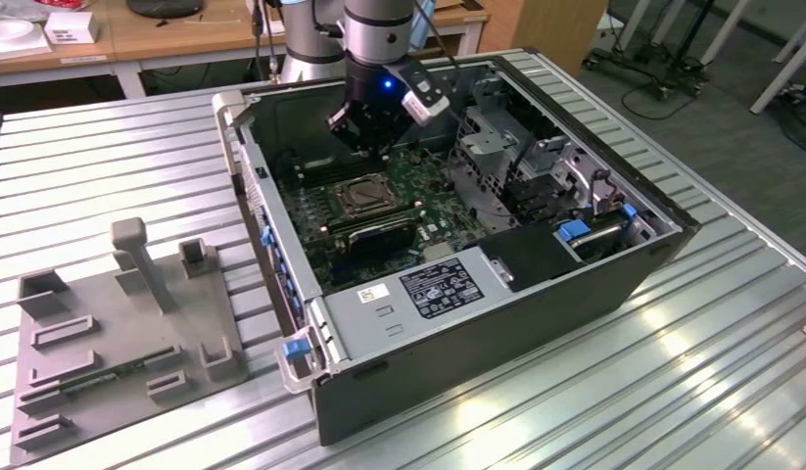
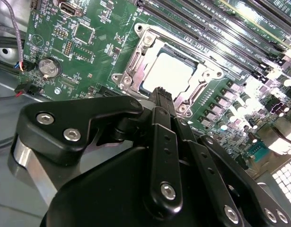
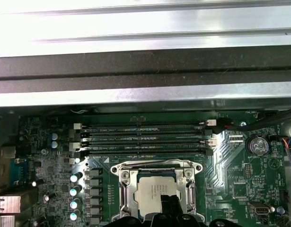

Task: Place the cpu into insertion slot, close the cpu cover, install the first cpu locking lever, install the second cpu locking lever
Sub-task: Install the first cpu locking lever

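Note:
The cpu [image 2: 171, 71] [image 3: 150, 189], a dull silver square, lies flat in the insertion slot [image 1: 363, 198] on the green motherboard inside the open computer case. The cpu cover [image 2: 136, 59] [image 3: 125, 189], a silvery frame, lies down around the chip, which shows through its window. My gripper [image 1: 360, 145] [image 2: 160, 92] [image 3: 166, 203] hangs just above the socket, between the long memory slots. Its black fingers are shut together with nothing between them. The fingertips hide part of opposite socket edges in the two wrist views.
Long black memory slots [image 3: 145, 135] [image 2: 221, 28] run beside the socket. A coin battery [image 2: 49, 67] [image 3: 257, 144] and cables sit at the board's corner. The case walls [image 1: 507, 323] and drive cage [image 1: 534, 166] surround the board. A grey fixture plate [image 1: 116, 323] lies at the exterior view's left.

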Controlling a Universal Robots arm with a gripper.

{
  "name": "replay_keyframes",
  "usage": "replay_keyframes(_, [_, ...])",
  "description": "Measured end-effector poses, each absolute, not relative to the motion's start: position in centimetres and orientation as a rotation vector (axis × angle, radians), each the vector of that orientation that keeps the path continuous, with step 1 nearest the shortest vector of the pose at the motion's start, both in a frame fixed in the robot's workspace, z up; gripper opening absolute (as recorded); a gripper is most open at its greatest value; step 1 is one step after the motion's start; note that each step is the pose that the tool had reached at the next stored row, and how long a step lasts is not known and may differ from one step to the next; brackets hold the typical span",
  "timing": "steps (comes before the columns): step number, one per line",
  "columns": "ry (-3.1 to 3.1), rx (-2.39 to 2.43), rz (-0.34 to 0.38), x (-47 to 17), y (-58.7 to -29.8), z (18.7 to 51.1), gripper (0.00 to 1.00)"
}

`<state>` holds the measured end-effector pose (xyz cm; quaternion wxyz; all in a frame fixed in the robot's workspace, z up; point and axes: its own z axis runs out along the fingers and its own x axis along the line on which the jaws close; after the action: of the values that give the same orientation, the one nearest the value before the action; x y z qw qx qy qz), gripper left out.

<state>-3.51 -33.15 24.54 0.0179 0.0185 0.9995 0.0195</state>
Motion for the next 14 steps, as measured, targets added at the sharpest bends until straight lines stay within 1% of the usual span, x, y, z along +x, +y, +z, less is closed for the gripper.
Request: replay_keyframes(14, [3.105, 0.057, 0.061, -3.51, -33.15, 24.85, 0.10])
